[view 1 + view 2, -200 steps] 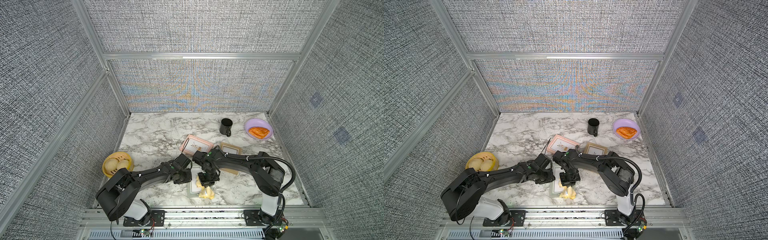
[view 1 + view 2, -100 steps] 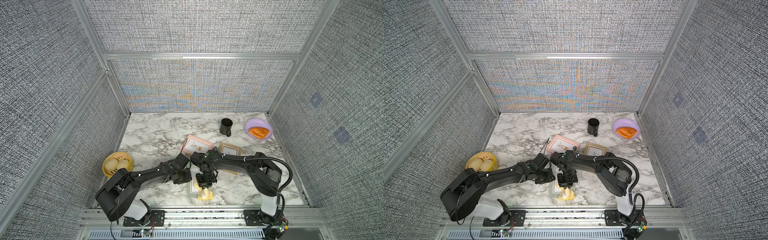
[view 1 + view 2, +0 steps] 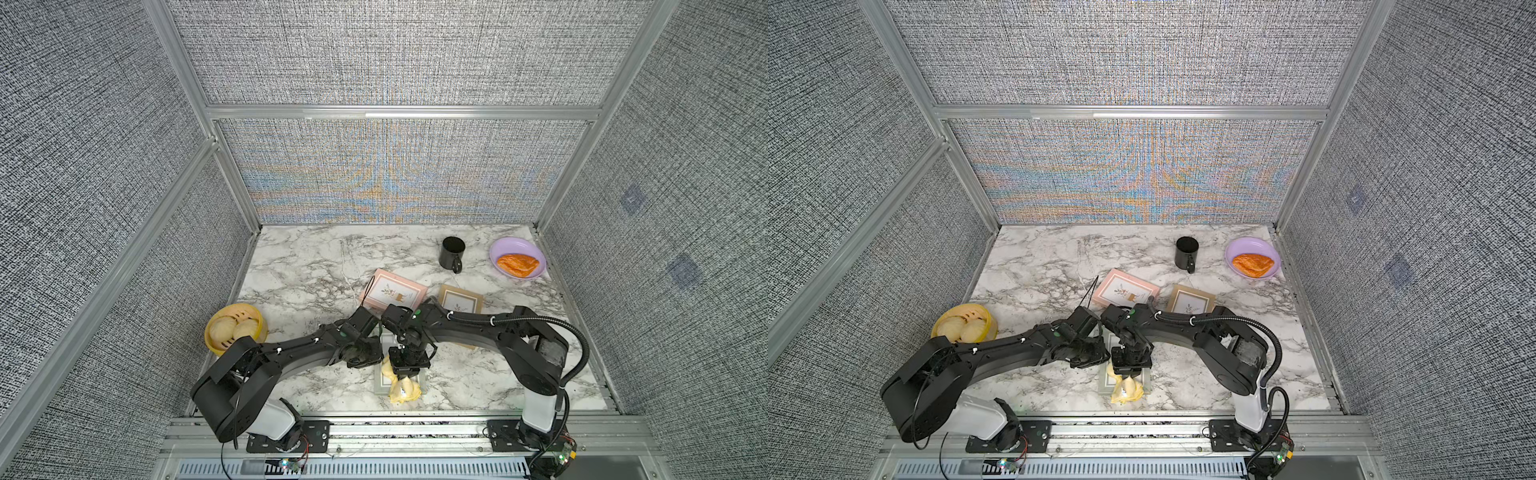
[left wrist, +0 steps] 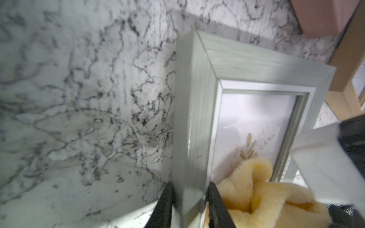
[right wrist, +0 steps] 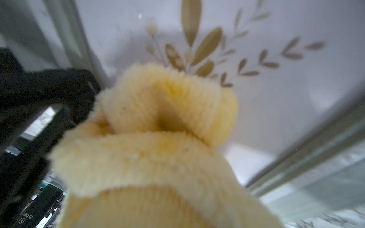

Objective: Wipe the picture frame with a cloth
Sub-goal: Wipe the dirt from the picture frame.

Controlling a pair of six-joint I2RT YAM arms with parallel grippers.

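Picture frame [image 3: 379, 384] under inspection: grey-green, lying flat and glass-up at the front edge of the marble table [image 3: 316, 266]. All positions below are given from this picture frame.

Risks, left to right:
- **Left rail:** The left gripper [image 4: 189, 187] is clamped on the rail at a narrow gap, with one finger outside and one on the glass side. It holds one rail only. A hard sideways stroke could, in my judgement, pivot the frame in that hold or push it toward the table's lip.
- **Over the glass:** The cloth [image 3: 401, 390] is bunched into a thick wad, not spread. Only its folded end meets the glass, so each stroke likely covers little and the corners may be missed. The wad appears to overhang the near edge and could snag there.
- **Above the wad:** The right gripper [image 3: 409, 369] is closed tight on the cloth. It sits just beside the left gripper, so a stroke toward the left rail risks a collision.

Condition: the moulding is wood-grained, with a pale inner lip and a white print of gold leaf sprigs [image 5: 205, 45]. No crack or smear can be made out. The right wrist view is blurred, so dust cannot be judged. Beyond the far edge, a pink frame [image 3: 392, 293] and a tan frame [image 3: 461, 299] lie near.
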